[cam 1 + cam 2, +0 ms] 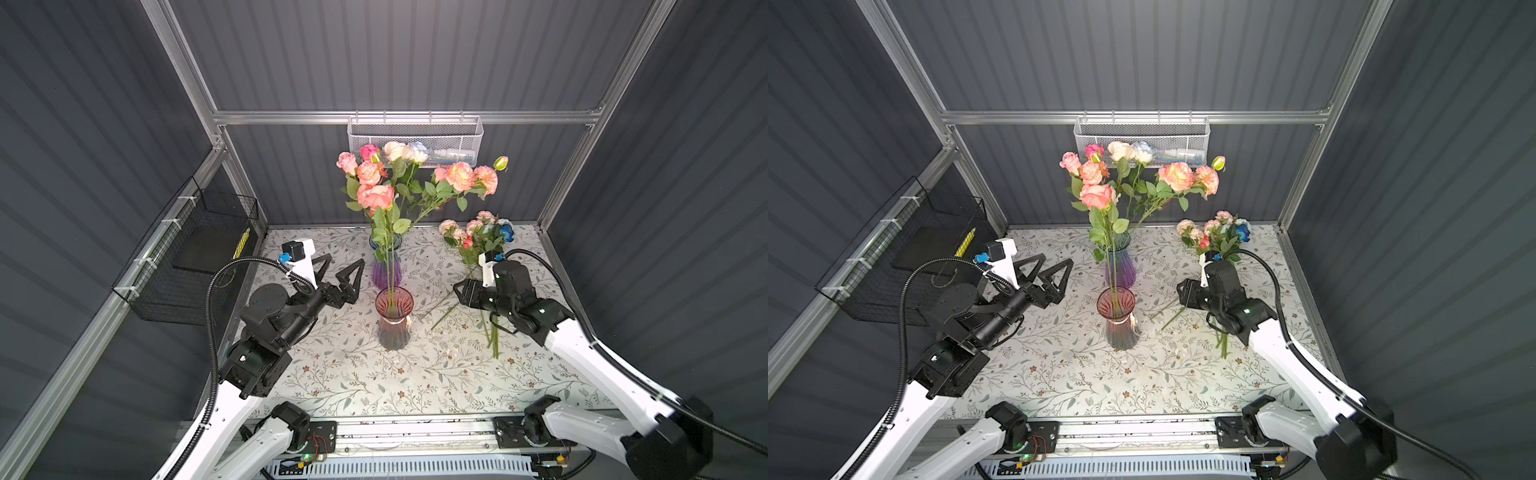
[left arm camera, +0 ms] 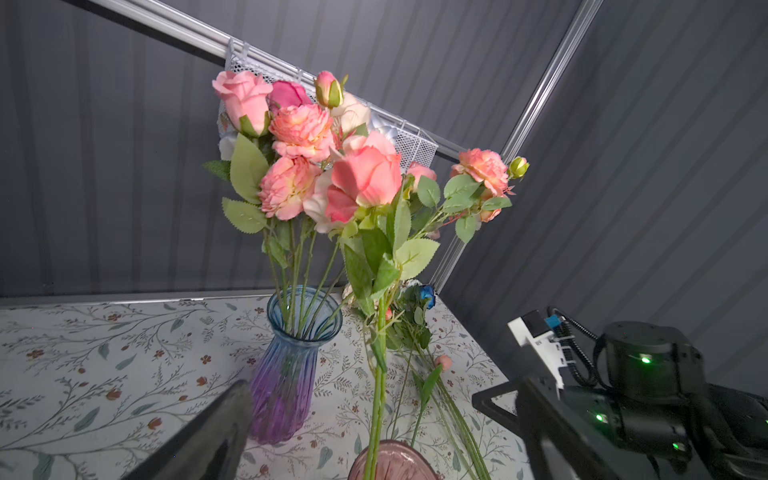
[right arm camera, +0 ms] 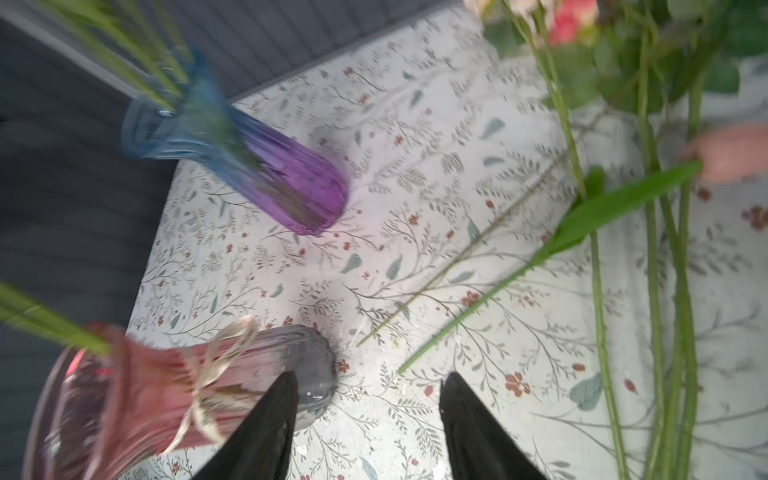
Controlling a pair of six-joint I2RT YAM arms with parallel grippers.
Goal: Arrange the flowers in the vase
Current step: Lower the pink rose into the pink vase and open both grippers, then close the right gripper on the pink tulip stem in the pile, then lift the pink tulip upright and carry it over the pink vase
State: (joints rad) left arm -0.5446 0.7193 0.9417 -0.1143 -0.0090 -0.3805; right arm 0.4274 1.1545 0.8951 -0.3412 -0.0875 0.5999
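In both top views, left of centre, my left fingers (image 1: 352,276) stand spread wide with nothing between them, just beside the blue-purple vase (image 1: 386,268). That vase and the pink vase (image 1: 394,322) below it at frame centre hold the standing flowers (image 1: 376,195). Right of centre, the loose flowers (image 1: 478,237) lie on the worktop (image 1: 332,374). My right fingers (image 3: 266,419) are parted, gripping nothing, near those stems.
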